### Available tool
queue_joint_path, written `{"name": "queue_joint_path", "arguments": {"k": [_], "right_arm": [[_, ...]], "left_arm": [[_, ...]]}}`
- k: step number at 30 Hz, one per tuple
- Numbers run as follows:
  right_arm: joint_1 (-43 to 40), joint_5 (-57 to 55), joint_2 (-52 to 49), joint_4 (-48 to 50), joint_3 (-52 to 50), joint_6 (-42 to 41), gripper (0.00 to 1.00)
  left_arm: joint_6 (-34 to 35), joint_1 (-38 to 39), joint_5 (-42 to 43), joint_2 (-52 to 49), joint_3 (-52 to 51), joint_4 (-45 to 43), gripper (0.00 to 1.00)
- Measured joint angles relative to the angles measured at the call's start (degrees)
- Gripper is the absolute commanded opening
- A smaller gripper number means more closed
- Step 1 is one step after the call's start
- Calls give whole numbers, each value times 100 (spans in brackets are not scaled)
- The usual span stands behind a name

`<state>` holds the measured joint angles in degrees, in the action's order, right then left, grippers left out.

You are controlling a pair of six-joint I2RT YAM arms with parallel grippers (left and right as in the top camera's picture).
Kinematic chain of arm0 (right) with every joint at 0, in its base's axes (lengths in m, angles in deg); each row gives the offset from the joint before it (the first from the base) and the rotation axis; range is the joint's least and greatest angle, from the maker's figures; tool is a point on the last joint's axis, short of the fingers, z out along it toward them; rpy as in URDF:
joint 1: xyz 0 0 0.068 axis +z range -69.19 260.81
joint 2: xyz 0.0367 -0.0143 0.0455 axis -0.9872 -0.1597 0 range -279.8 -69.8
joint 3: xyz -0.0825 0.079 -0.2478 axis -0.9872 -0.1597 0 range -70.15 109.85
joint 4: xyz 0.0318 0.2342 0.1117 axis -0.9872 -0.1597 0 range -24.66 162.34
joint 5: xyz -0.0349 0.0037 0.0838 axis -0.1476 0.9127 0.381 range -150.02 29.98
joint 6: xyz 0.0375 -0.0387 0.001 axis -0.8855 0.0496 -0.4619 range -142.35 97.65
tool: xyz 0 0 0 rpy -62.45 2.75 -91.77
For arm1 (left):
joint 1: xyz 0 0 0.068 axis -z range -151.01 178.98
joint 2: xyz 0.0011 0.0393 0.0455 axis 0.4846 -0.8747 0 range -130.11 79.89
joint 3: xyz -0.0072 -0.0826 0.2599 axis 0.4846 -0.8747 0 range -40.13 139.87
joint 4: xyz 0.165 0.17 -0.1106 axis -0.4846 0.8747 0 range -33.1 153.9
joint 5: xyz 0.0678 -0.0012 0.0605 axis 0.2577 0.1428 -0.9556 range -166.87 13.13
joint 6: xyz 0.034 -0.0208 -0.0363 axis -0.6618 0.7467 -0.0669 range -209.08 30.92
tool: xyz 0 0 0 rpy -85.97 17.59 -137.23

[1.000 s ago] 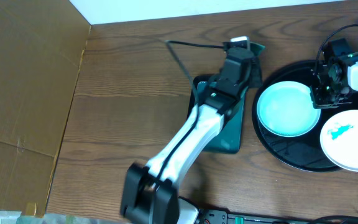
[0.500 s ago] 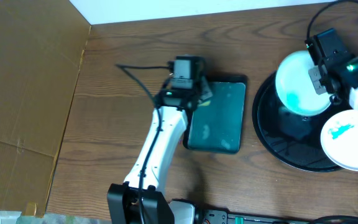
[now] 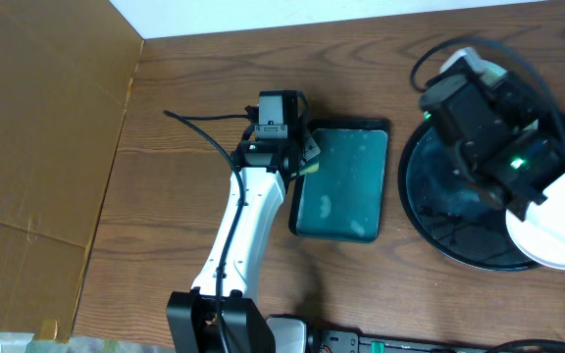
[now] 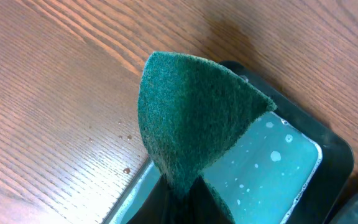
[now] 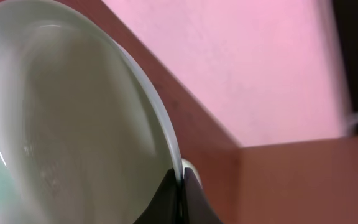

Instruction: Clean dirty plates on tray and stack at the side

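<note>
Left gripper (image 4: 179, 190) pinched tight on a sponge (image 4: 191, 118), teal tray (image 4: 272, 168) just below it; right gripper (image 5: 180, 183) clamped on the rim of a tilted plate (image 5: 73, 124).

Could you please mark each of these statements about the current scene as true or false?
1. The left gripper holds a green scouring pad. True.
2. The right gripper is open and empty. False: it is shut on the rim of a white plate, which it holds tilted.
3. In the overhead view, the teal tray lies to the left of the round black tray. True.
4. The green scouring pad is pressed against the white plate. False: the pad is at the left edge of the teal tray, apart from the plate, which is over by the round black tray.
</note>
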<state>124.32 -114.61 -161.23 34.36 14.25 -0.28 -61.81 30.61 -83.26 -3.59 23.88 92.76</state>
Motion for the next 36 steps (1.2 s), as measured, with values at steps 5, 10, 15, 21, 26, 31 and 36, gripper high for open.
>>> {"name": "queue_joint_path", "arguments": {"k": [5,10,15,21,26,31,36], "right_arm": [[299,-662,0,326,0,868,1],[509,-1222,0,651,0,1648,1],[614,-1683,0,925,0,2603,1],[629,-1908,0,1113,0,3012,1],[627,-1215,0,-249,20,2288,1],[518,-190,-59,-680,17,1436,1],[-208,162,-98,-306,17,855,1]], "left_arm": [[-2,0,0,0,0,2,7],[-2,0,0,0,0,2,7],[-2,0,0,0,0,4,7],[-2,0,0,0,0,4,8],[-2,0,0,0,0,17,7],[-2,0,0,0,0,20,7],[-2,0,0,0,0,20,7]]}}
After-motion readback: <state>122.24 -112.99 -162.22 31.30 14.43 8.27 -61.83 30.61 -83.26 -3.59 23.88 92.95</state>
